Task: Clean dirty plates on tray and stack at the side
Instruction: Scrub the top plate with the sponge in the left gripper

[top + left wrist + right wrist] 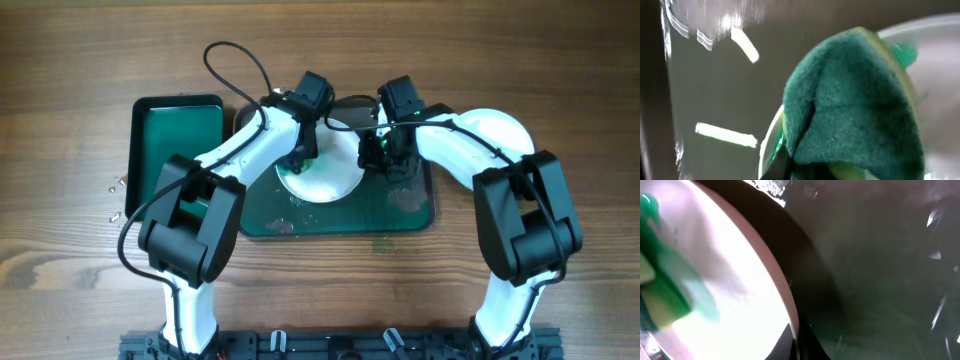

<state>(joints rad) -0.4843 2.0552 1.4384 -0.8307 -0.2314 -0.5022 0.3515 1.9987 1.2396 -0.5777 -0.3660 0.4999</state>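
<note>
White and round, the plate (325, 185) lies on the dark green tray (400, 218), a little left of the tray's middle, with both arms reaching in over it from the near side. The tray is a rounded rectangle whose long axis runs left to right across the wooden table (560, 80). Its bare surface is glossy, with a pale smudge (280, 225) near the front left corner and another dull patch (405, 200) towards the right. The left gripper (303, 158) hangs over the left edge of the plate, clamped on a sponge (850, 110). In the left wrist view the sponge's dark green scouring face bulges towards the lens, folded along a crease, with a yellow-green edge showing under it and one dark finger (777, 170) just visible below. The sponge sits over the plate's rim, and a small teal-green smear (902, 52) lies on the white surface just past it. The right gripper (378, 152) is at the plate's right edge. In the right wrist view the rim curves down into a dark wedge at the bottom of the frame, so the fingers appear closed on the edge, though blur hides the contact. That view is overexposed on the plate, with the sponge a green and yellow blur at far left. A smaller bright green tray (180, 130) lies left of the large one, just beside it, its long axis running front to back. A black cable (237, 55) loops over the table behind the arms.
</note>
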